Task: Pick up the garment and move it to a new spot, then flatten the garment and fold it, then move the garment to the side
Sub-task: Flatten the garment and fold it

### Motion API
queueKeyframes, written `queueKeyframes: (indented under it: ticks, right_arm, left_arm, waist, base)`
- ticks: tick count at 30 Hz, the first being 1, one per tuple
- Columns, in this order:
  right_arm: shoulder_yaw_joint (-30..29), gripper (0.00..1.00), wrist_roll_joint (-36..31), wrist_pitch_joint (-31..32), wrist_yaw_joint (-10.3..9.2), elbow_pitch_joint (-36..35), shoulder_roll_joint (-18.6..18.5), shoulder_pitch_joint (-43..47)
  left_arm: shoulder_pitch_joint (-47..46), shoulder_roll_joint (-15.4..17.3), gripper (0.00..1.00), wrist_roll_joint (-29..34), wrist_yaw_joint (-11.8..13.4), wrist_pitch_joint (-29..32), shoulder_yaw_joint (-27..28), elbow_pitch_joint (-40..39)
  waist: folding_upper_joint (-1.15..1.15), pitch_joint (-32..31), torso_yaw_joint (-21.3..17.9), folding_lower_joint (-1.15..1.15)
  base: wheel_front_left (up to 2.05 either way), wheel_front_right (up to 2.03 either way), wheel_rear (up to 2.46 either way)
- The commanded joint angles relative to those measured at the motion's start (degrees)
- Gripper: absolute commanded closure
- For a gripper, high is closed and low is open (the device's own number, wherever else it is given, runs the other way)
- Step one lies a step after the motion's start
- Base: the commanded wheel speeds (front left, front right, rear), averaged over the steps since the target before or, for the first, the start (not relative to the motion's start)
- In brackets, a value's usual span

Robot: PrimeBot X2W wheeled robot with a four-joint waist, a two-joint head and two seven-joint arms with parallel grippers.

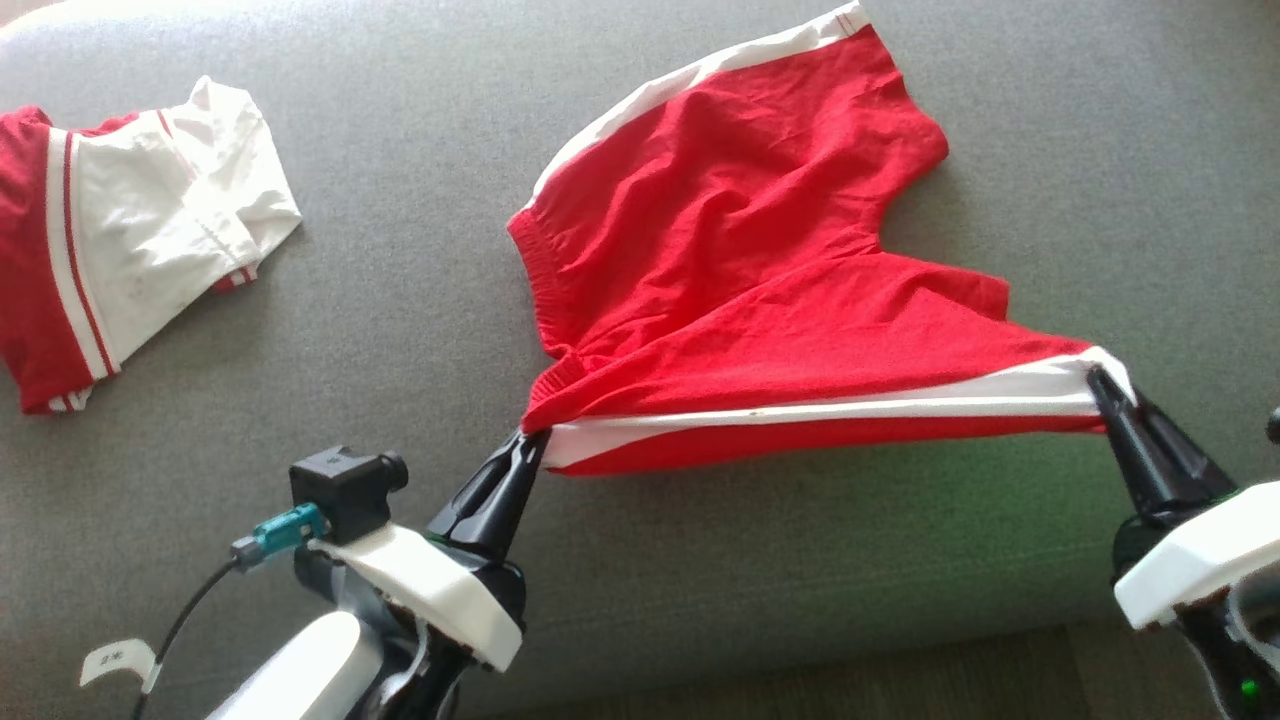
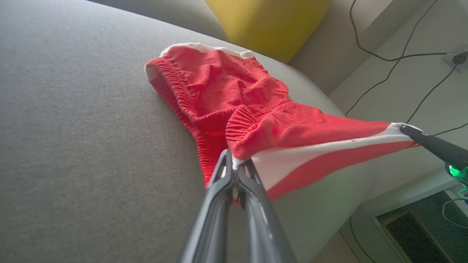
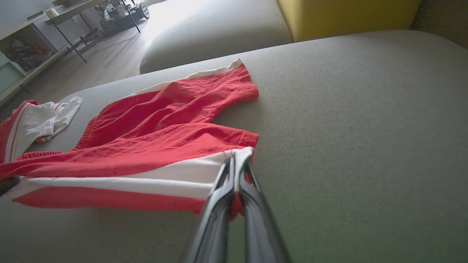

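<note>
The garment (image 1: 740, 260) is a pair of red shorts with white side stripes, lying on the grey sofa seat. Its near side seam is lifted and stretched taut between both grippers. My left gripper (image 1: 530, 438) is shut on the waistband corner, and the left wrist view shows its fingers pinching the white stripe of the garment (image 2: 234, 106) at the gripper tips (image 2: 236, 164). My right gripper (image 1: 1100, 378) is shut on the leg hem corner; the right wrist view shows the same grip (image 3: 236, 160) on the garment (image 3: 164, 120). The far leg rests flat on the cushion.
A second red and white garment (image 1: 120, 240) lies crumpled at the left of the seat. A yellow cushion (image 2: 270, 22) stands behind the sofa seat. The seat's front edge (image 1: 800, 660) runs just below the grippers. Cables hang by the wall (image 2: 395, 54).
</note>
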Motion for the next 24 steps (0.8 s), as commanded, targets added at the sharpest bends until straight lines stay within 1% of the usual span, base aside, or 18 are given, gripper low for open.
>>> queueKeyframes:
  ticks: [1, 4, 6, 11, 15, 18, 24]
  right_arm:
    - [0.0, 1.00, -0.7, 0.6, -0.02, -3.5, -0.4, -1.6]
    - [-0.6, 1.00, -3.3, 1.7, -0.02, -4.8, 0.8, -3.9]
    - [-0.9, 1.00, -3.6, 2.0, -0.02, -3.2, 2.2, -7.1]
    - [-2.3, 1.00, -5.7, -0.3, -0.02, 5.5, 3.8, -17.8]
    - [-2.5, 1.00, -9.2, -3.6, -0.02, 13.5, 4.1, -27.2]
    - [-2.1, 1.00, -11.9, -6.1, -0.02, 19.8, 3.2, -33.8]
    - [0.3, 1.00, -14.8, -12.3, -0.02, 31.3, -0.5, -44.9]
  left_arm:
    - [-1.4, 1.7, 1.00, -0.7, 0.6, 0.3, 2.7, -2.7]
    - [-2.2, 1.3, 1.00, -1.8, 1.4, 1.8, 3.1, -4.4]
    - [-3.8, 0.0, 1.00, -2.8, 1.3, 2.5, 3.4, -3.9]
    - [-9.8, -6.3, 1.00, -9.1, -2.1, 3.2, 5.5, 1.1]
    - [-15.5, -10.5, 1.00, -12.0, -3.6, 3.1, 7.2, 7.0]
    - [-19.8, -12.8, 1.00, -12.7, -4.0, 2.8, 8.2, 11.3]
    - [-27.1, -15.9, 1.00, -12.7, -2.4, 1.9, 9.8, 18.9]
  waist:
    - [0.00, 0.2, 0.0, 0.01]
    - [0.00, 0.9, 0.3, 0.01]
    - [0.00, 1.7, 0.6, 0.01]
    - [0.00, 4.3, 1.9, 0.01]
    - [0.00, 6.8, 2.6, 0.01]
    - [0.00, 8.6, 3.3, 0.01]
    - [0.00, 11.9, 5.3, 0.01]
  base:
    - [0.00, 0.00, 0.00]
    - [0.00, 0.00, 0.00]
    - [0.00, 0.00, 0.00]
    - [0.00, 0.00, 0.00]
    - [0.00, 0.00, 0.00]
    - [0.00, 0.00, 0.00]
    - [0.00, 0.00, 0.00]
